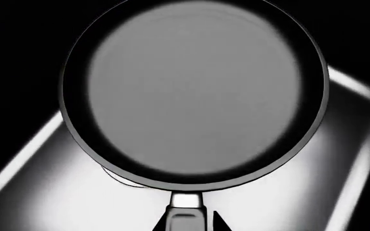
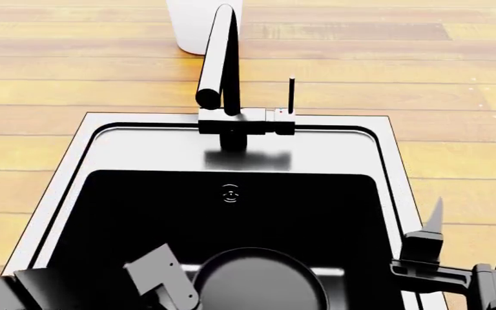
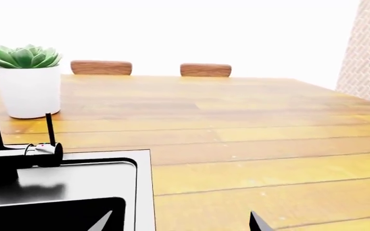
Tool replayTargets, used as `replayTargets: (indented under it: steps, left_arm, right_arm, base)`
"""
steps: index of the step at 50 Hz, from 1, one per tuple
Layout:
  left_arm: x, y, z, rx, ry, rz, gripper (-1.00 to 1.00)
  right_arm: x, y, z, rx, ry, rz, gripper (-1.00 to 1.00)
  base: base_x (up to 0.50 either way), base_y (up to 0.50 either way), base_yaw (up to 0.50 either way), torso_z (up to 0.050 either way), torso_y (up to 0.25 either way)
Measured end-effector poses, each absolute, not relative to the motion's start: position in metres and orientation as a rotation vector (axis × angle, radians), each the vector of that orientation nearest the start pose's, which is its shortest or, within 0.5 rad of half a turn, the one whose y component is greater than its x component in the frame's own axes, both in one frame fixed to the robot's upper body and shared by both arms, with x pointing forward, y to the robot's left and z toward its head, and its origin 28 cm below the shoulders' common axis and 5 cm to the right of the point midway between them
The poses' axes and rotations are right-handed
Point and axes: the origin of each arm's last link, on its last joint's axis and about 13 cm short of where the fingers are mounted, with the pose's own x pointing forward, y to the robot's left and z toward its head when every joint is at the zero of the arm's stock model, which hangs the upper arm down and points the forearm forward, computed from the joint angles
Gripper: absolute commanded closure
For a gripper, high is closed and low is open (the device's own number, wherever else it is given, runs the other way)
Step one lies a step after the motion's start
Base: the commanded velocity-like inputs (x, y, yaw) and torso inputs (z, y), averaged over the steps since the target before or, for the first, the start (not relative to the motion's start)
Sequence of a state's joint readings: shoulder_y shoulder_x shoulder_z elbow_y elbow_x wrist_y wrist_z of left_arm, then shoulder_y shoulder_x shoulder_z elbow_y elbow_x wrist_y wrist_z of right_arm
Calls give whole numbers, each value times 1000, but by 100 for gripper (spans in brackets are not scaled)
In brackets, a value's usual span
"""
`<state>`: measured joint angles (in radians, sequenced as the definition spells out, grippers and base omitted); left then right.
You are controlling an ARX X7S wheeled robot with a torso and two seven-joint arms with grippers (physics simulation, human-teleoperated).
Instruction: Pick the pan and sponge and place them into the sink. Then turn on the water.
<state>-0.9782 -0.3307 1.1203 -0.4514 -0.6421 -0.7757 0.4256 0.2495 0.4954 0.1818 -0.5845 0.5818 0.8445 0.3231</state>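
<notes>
Pan (image 2: pixel 261 284) over sink (image 2: pixel 386 161) basin, left gripper (image 1: pixel 186 222) gripping handle

Counts on the counter (image 2: pixel 454 64)
One pan (image 2: pixel 261 284), one sink (image 2: pixel 317 145), one tap (image 2: pixel 222 71), one plant (image 3: pixel 25 79), three chairs (image 3: pixel 101 67).

Both arms (image 2: pixel 37 287) are boxy, matte black, with angular jaws.
</notes>
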Motion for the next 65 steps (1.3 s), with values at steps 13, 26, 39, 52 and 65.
replayTargets:
  steps: [13, 26, 39, 52, 65]
  left_arm:
    - [352, 196, 68, 441, 824, -925, 100]
    - [364, 196, 52, 447, 857, -941, 100]
    - [364, 196, 41, 444, 892, -966, 100]
    - [363, 191, 38, 429, 887, -973, -100]
    - [367, 189, 46, 421, 850, -968, -100]
  right_arm:
    - [216, -188, 156, -47, 7, -195, -100]
    - [208, -190, 153, -51, 18, -217, -100]
    - [202, -192, 154, -55, 22, -233, -100]
    - [201, -191, 154, -57, 23, -235, -100]
    - [202, -191, 153, -53, 23, -232, -100]
  base:
    - [0, 0, 0, 0, 2]
    - [0, 0, 0, 1, 1]
    - [0, 0, 0, 0, 1]
    - [0, 0, 0, 1, 0]
    - [0, 0, 0, 0, 0]
